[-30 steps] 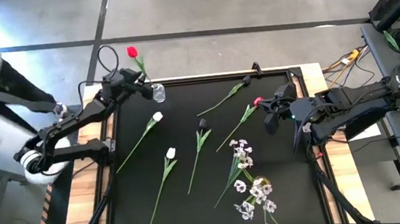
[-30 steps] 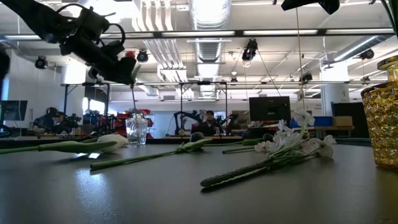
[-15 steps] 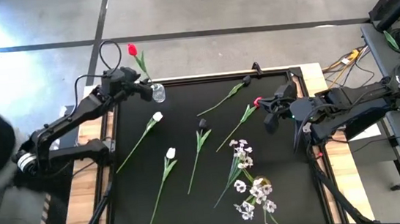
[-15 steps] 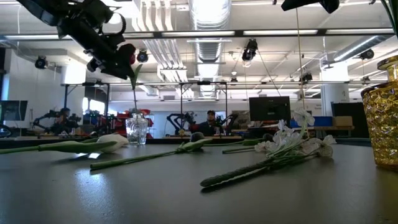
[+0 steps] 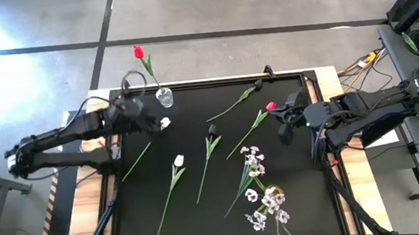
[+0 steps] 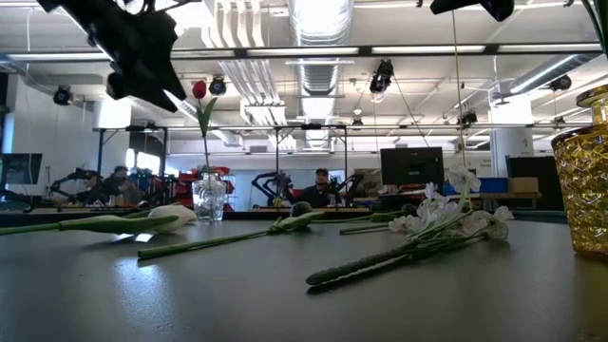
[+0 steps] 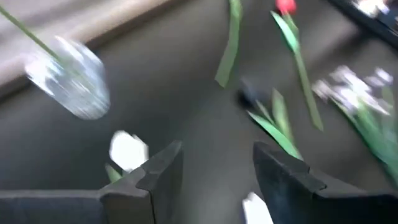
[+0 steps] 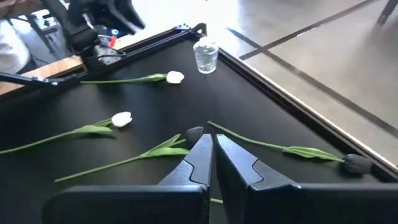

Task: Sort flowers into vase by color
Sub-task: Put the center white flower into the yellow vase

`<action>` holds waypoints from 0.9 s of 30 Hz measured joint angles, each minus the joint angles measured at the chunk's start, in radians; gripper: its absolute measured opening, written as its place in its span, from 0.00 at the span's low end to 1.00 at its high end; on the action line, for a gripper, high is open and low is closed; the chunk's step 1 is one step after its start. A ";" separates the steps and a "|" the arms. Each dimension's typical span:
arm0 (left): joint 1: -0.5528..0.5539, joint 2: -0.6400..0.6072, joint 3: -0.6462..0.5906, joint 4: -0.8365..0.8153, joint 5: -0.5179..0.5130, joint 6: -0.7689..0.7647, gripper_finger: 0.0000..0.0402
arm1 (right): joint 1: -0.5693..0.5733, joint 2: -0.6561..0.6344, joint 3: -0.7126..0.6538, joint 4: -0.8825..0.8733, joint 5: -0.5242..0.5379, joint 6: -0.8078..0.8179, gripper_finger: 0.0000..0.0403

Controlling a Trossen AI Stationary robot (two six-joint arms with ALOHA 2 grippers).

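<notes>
A red tulip (image 5: 138, 52) stands with its stem in a small glass vase (image 5: 164, 99) at the mat's far left; the low view shows it upright (image 6: 199, 89). My left gripper (image 5: 146, 121) hovers open just near of the vase, beside a white tulip's head (image 7: 129, 150). Lying flat on the mat are a second white tulip (image 5: 179, 160), two dark tulips (image 5: 212, 130) (image 5: 259, 84), another red tulip (image 5: 271, 106) and sprays of white blossoms (image 5: 258, 182). My right gripper (image 5: 283, 123) waits shut at the mat's right, next to the lying red tulip.
A gold textured vase (image 6: 584, 171) stands among the blossom sprays near the mat's near edge. The black mat has a raised frame (image 5: 214, 81). Cables and equipment lie right of the table. People show far off in the room behind.
My left gripper has let go of the red tulip, which stays upright in the glass vase. The gripper has then moved from the vase toward the near edge and down, ending beside the white tulip's head. My right arm has kept still.
</notes>
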 joint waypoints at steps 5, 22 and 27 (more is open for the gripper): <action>-0.283 0.044 -0.014 -0.053 -0.001 -0.329 0.42 | 0.000 -0.005 0.000 -0.005 -0.041 -0.033 0.03; -0.773 0.407 -0.075 0.109 0.039 -1.201 0.43 | -0.007 -0.058 0.000 -0.082 -0.131 -0.075 0.03; -0.772 0.557 -0.042 0.120 0.038 -1.258 0.47 | -0.007 -0.074 0.000 -0.083 -0.155 -0.109 0.03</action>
